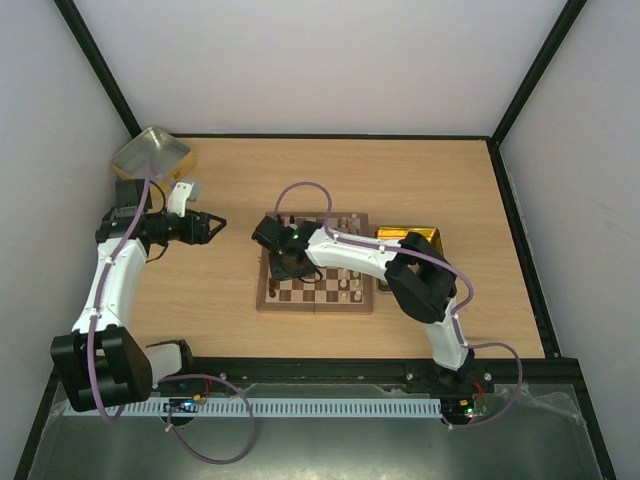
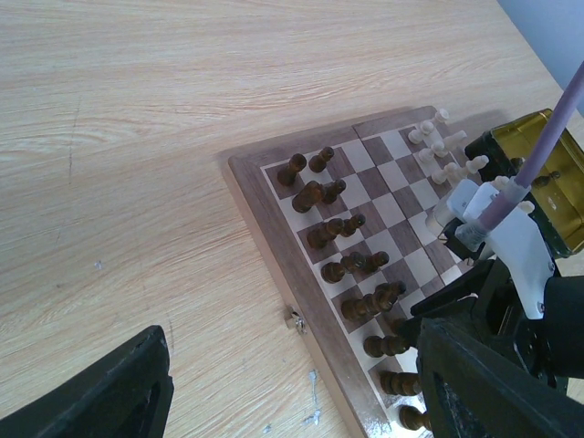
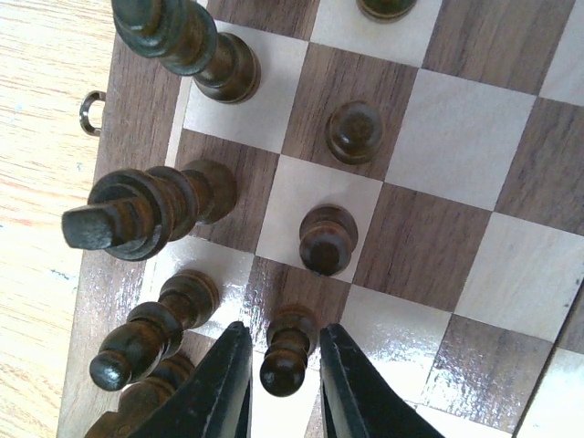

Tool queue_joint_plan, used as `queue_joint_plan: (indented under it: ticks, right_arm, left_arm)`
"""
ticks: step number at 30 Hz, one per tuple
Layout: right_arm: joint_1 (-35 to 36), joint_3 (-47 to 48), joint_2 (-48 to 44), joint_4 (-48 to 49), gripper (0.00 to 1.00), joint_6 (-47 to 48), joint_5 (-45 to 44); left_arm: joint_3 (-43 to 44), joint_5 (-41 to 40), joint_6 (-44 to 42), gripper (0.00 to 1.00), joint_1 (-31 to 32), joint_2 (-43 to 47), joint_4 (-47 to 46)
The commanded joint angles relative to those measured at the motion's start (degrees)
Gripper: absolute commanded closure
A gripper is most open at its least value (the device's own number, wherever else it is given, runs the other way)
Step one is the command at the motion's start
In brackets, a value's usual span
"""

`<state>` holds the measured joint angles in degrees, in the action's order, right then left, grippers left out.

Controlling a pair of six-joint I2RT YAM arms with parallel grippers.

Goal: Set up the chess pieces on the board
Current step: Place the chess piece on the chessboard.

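The board lies mid-table. Dark chess pieces stand in two rows along its left side, and cream chess pieces along its right side. My right gripper hangs low over the dark rows near the board's left edge. Its fingers stand either side of a dark pawn that rests upright on a dark square, with a thin gap on each side. Three more dark pawns stand in line beyond it. My left gripper hovers open over bare table left of the board, its fingers holding nothing.
A shiny gold tray sits against the board's right side. A metal tin stands at the back left corner, with a small white object beside it. The board's clasp juts from its left rim. Black frame rails border the table.
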<state>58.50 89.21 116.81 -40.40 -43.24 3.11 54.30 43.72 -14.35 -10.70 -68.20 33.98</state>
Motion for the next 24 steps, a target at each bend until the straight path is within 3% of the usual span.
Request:
queue_joint_plan:
  ticks: [1, 17, 24]
  right_arm:
    - [-0.2, 1.2, -0.7, -0.6, 0.79, 0.0, -0.6]
    - [-0.9, 0.8, -8.0, -3.8, 0.75, 0.0, -3.6]
    - [-6.8, -8.5, -20.5, -5.2, 0.75, -1.4, -8.7]
  left_arm:
    - [-0.6, 1.5, -0.7, 0.27, -0.2, 1.0, 0.5]
    - [-0.7, 1.3, -0.8, 0.27, -0.2, 1.2, 0.4]
    - [-0.7, 1.2, -0.6, 0.27, -0.3, 1.6, 0.5]
